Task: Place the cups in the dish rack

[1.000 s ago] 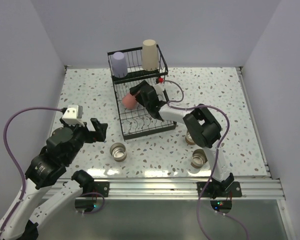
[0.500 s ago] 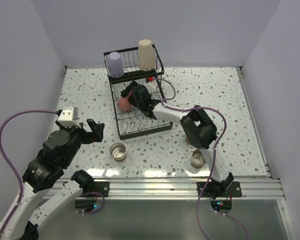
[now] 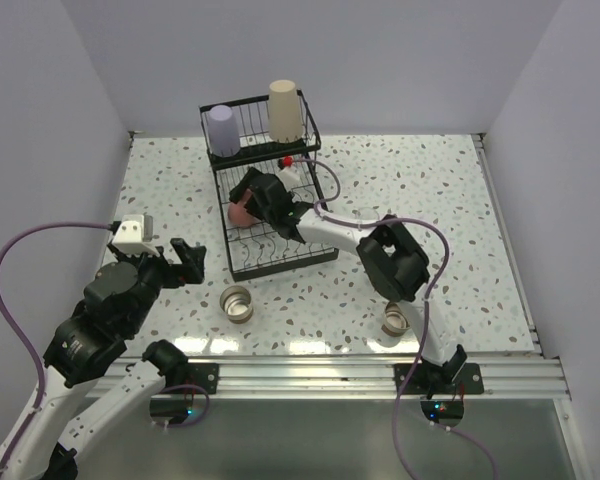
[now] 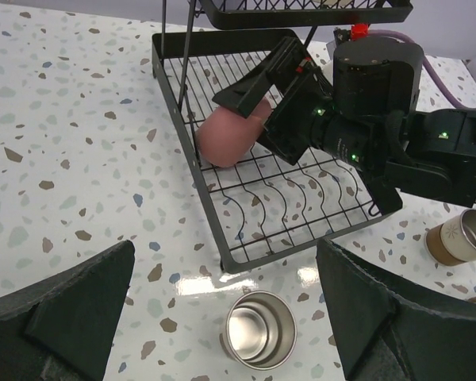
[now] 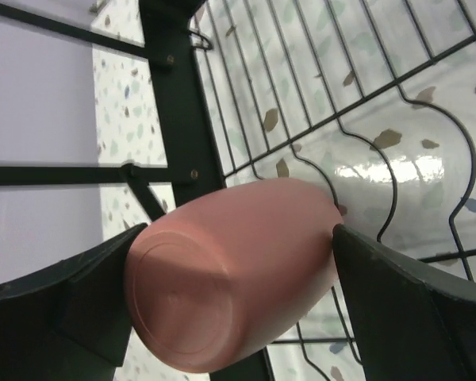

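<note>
Speckled table (image 3: 450,200): right arm (image 3: 332,230) stretched into dish rack (image 3: 278,256)

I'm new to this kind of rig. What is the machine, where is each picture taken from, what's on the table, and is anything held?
Two robot arms are bolted at the near edge of a speckled table, each ending in a two-finger claw. One picture looks down from above and behind; the other two come from cameras on the wrists. A black wire rack stands on the table, with a lavender cup and a beige cup upside down in its upper basket. Two short metal cups sit on the table. The left claw is open and empty. The right claw straddles a pink cup lying on its side in the lower tray; whether it grips the cup I cannot tell.
</note>
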Tool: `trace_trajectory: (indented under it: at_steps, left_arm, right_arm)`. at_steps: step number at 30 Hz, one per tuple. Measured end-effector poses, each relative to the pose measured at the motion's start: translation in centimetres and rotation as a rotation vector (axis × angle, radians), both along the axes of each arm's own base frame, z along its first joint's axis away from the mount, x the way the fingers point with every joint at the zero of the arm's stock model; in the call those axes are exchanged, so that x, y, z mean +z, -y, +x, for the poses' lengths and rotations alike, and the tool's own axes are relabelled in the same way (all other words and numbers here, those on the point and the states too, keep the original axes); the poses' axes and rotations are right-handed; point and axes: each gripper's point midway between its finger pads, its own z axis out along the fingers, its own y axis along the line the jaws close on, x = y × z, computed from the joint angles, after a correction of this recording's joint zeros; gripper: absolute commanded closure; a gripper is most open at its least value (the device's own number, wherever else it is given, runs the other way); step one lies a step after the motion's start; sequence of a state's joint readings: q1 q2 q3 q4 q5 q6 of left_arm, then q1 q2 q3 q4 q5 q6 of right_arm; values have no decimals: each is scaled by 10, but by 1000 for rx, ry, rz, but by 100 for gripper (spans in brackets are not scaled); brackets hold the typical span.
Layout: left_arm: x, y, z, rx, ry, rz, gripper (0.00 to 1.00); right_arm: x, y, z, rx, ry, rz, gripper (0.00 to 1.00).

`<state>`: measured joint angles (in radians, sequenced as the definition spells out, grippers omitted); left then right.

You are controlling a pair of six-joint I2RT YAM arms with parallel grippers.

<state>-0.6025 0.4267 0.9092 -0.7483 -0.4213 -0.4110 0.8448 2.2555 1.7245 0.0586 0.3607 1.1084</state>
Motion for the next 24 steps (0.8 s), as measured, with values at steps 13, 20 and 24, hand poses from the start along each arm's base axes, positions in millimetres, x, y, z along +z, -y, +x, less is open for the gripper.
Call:
trace_trajectory:
  at_steps: [13, 20, 24]
  left_arm:
    - [0, -1, 0, 6, -1, 1, 0]
    - [0, 0, 0, 12, -4, -17, 0]
    - [0, -1, 1, 20, -5, -19, 0]
  right_arm:
    - [3, -13, -42, 154, 71, -236, 2]
    - [8, -8, -46, 180, 93, -316, 2]
    - [17, -3, -47, 188, 109, -342, 2]
